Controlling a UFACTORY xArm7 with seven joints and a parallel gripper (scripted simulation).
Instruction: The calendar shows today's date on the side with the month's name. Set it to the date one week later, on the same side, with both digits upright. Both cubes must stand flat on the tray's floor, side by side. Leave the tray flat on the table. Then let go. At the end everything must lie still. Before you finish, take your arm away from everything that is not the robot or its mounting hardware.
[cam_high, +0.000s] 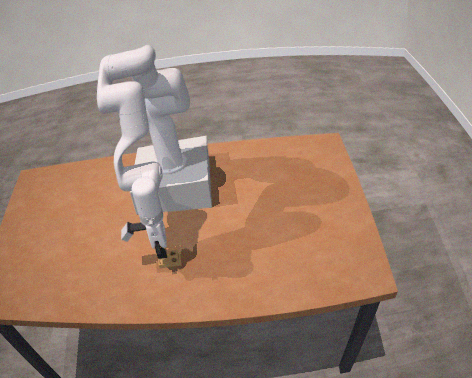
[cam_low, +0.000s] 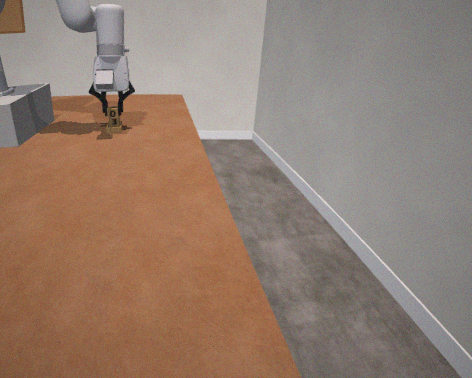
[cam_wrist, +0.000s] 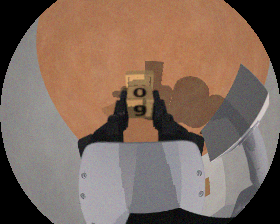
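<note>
- The small yellowish-brown tray (cam_high: 161, 263) (cam_low: 114, 130) (cam_wrist: 139, 75) lay on the table, beneath the cubes.
- A yellowish-brown cube with dark digits (cam_high: 173, 253) (cam_low: 113, 113) (cam_wrist: 139, 93) was raised above the tray, an upright 0 facing the exterior view.
- A matching cube (cam_low: 114, 121) stood lower, just over the tray, showing an upright 3.
- The month's name could not be made out.
</note>
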